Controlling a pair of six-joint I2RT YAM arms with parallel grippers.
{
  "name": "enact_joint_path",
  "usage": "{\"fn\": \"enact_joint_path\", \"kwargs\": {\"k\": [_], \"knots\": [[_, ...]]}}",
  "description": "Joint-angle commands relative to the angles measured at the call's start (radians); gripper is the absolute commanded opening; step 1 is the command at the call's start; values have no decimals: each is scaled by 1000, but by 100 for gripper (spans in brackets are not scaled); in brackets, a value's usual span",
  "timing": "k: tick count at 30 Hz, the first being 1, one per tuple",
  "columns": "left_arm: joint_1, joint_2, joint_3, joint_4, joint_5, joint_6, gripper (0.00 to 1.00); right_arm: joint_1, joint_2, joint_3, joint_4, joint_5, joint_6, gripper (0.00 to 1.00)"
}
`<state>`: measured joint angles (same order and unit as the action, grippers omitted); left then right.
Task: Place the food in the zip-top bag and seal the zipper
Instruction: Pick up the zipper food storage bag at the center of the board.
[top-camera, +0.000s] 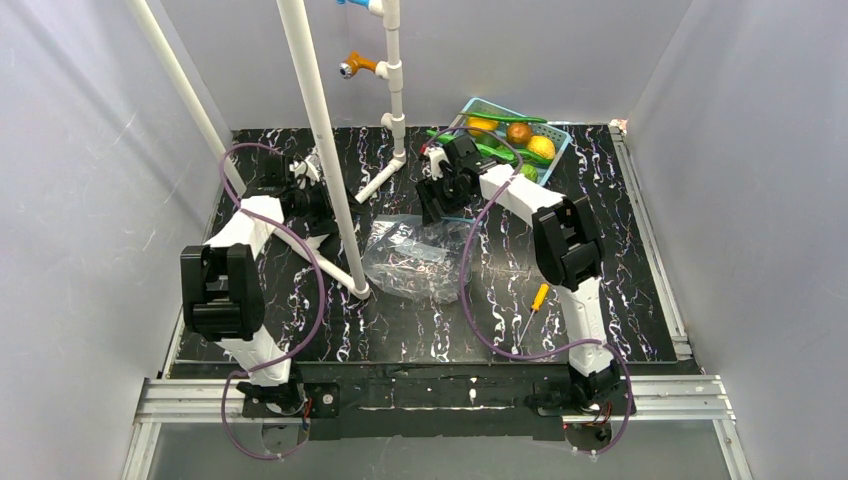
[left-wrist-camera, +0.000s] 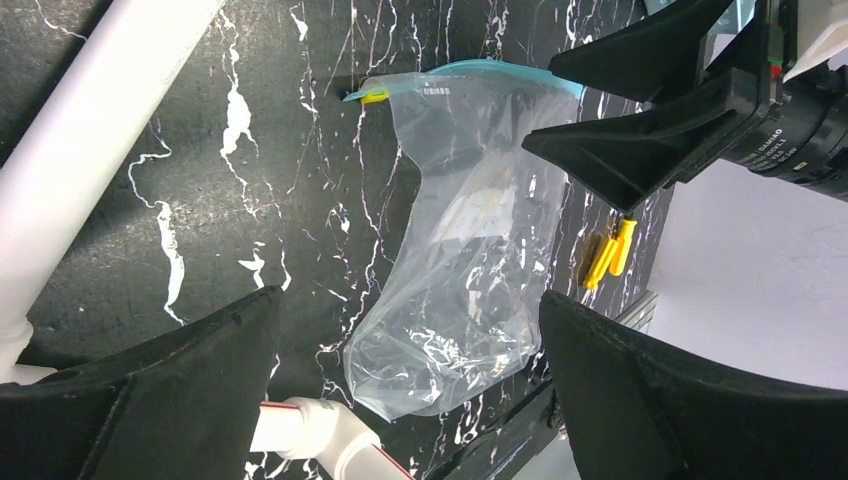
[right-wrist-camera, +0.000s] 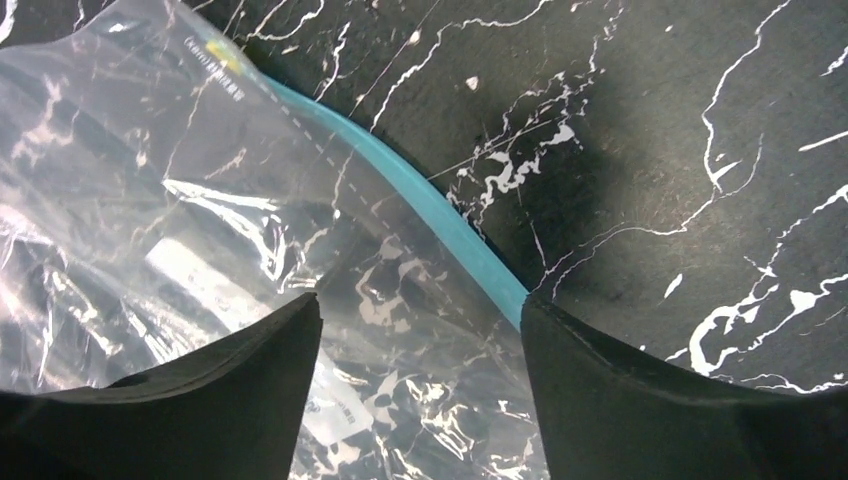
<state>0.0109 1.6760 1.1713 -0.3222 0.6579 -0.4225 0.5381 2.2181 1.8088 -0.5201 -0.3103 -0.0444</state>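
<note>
The clear zip-top bag (top-camera: 410, 258) lies flat in the middle of the black marble table, and it looks empty. Its teal zipper (right-wrist-camera: 420, 195) runs along the far mouth edge. My right gripper (top-camera: 437, 205) hangs low over that edge, open, with its jaws either side of the zipper and the bag (right-wrist-camera: 150, 200) between them. My left gripper (top-camera: 315, 195) is open to the left of the bag (left-wrist-camera: 470, 260), holding nothing. The food sits in a light-blue basket (top-camera: 473, 104) at the back right: a yellow-orange fruit (top-camera: 483, 125), a brown-orange fruit (top-camera: 518, 132) and green pods (top-camera: 520, 119).
A white pipe frame (top-camera: 320, 140) stands upright left of the bag, with a foot (top-camera: 358, 290) at the bag's near-left corner. A yellow-handled screwdriver (top-camera: 537, 298) lies right of the bag. An orange-handled tool (top-camera: 358, 66) hangs on the rear pipe.
</note>
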Motion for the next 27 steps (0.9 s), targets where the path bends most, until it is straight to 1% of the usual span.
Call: {"fn": "enact_joint_path", "kwargs": {"k": [1, 4, 5, 6, 8, 10, 11, 15, 19, 20, 21, 23, 24, 26, 27], "knots": [[4, 14, 17, -33, 3, 25, 100, 39, -36, -44, 82, 82, 5, 74], [3, 42, 27, -33, 16, 22, 96, 60, -73, -121, 155, 127, -22, 58], [-13, 54, 30, -28, 27, 17, 95, 65, -85, -135, 158, 137, -28, 55], [-32, 69, 34, -24, 39, 13, 94, 68, -96, -151, 160, 140, -34, 55], [-51, 110, 47, -17, 70, 6, 92, 70, -127, -186, 182, 115, -26, 55], [-72, 154, 67, -8, 94, -2, 89, 71, -147, -207, 181, 98, 14, 58], [-86, 171, 73, -2, 102, -12, 88, 71, -159, -220, 177, 92, 50, 61], [-118, 214, 89, 12, 76, -16, 86, 71, -229, -307, 225, 52, 180, 64], [-134, 246, 94, 28, 90, -32, 77, 71, -309, -401, 288, 66, 305, 69], [-137, 252, 90, 42, 103, -44, 74, 71, -323, -412, 291, 93, 354, 73], [-141, 257, 84, 63, 124, -55, 66, 70, -332, -413, 272, 125, 405, 77], [-147, 261, 83, 84, 164, -60, 46, 65, -339, -394, 204, 140, 469, 80], [-148, 257, 84, 90, 167, -57, 32, 63, -339, -373, 166, 147, 490, 81], [-149, 222, 75, 94, 149, -37, 15, 48, -343, -331, 90, 143, 526, 83], [-149, 201, 68, 104, 142, -26, 6, 34, -352, -325, 76, 115, 538, 84]]}}
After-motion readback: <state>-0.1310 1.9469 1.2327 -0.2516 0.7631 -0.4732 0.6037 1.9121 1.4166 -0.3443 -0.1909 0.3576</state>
